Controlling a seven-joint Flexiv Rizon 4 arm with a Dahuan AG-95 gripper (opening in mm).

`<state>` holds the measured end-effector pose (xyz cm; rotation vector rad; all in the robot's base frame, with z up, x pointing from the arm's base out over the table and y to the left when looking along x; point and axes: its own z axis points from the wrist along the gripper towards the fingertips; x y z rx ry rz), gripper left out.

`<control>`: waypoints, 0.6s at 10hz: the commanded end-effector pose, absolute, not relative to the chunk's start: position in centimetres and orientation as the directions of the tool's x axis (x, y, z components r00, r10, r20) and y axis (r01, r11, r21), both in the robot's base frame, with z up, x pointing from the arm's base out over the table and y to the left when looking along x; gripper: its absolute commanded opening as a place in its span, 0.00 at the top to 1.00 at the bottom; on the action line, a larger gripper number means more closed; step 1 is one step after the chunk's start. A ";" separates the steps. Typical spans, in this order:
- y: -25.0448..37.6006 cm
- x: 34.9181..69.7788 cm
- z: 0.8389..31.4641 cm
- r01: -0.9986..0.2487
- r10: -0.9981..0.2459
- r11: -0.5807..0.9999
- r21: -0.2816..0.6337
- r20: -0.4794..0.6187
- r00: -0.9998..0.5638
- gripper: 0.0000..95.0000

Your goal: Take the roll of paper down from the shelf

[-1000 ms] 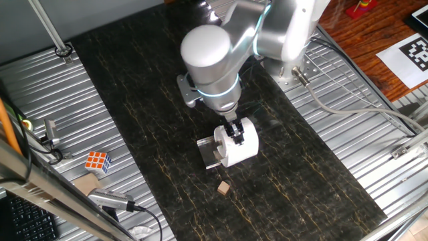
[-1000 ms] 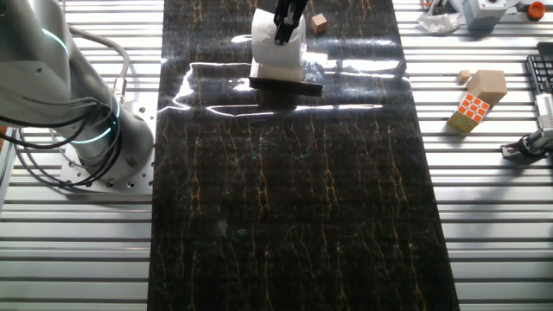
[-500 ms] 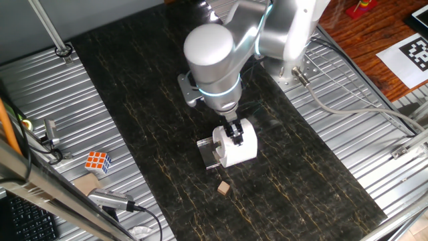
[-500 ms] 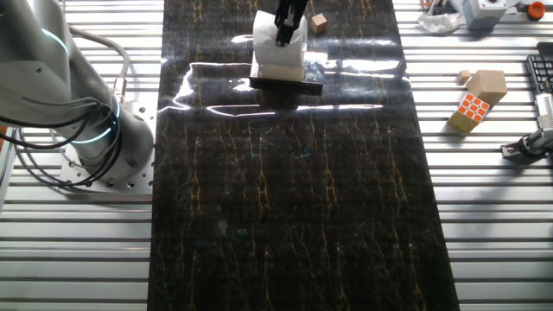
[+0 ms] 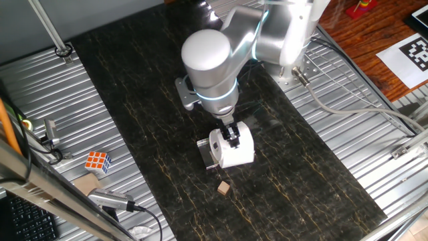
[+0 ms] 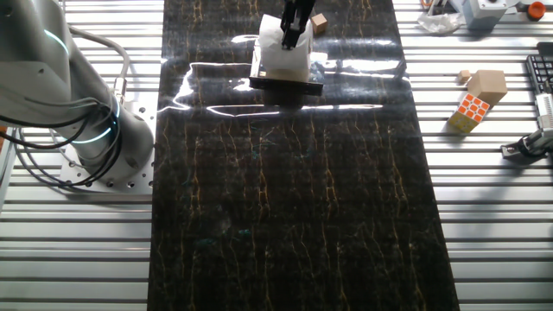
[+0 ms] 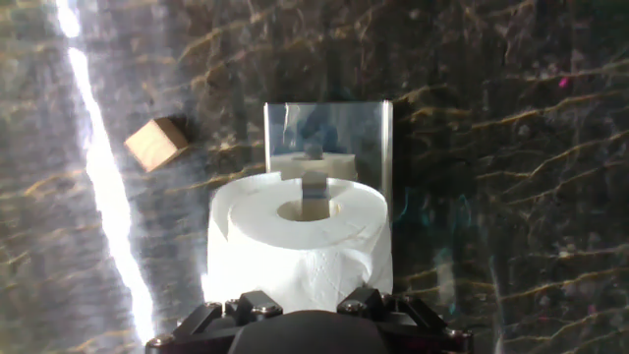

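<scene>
Now claw (image 5: 232,136) gripping roll of paper (image 5: 235,148), shifted left, raised above shelf (image 5: 206,151)

Dark marbled tabletop (image 6: 294,216), ribbed metal surround (image 6: 484,225), glare streak across.

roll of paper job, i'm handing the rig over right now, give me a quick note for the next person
End effector: shut on the roll of paper, one finger down the core hole, the other outside the wall.
Roll of paper: lifted, in the hand view it sits over the near edge of the shelf, partly off it.
Wooden cube: on the tabletop beside the shelf, untouched.
Done: roll grasped and raised.
Left: carry it clear of the shelf, set it on the tabletop, release.
</scene>
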<state>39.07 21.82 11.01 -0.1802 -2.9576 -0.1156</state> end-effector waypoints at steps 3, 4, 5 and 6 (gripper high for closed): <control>21.6 40.3 10.9 0.134 0.120 0.989 0.065 0.176 -0.977 1.00; 21.7 40.4 11.0 0.134 0.121 0.989 0.063 0.177 -0.977 1.00; 21.7 40.4 11.1 0.131 0.118 0.989 0.065 0.178 -0.977 1.00; 21.7 40.4 11.1 0.126 0.113 0.990 0.065 0.177 -0.978 1.00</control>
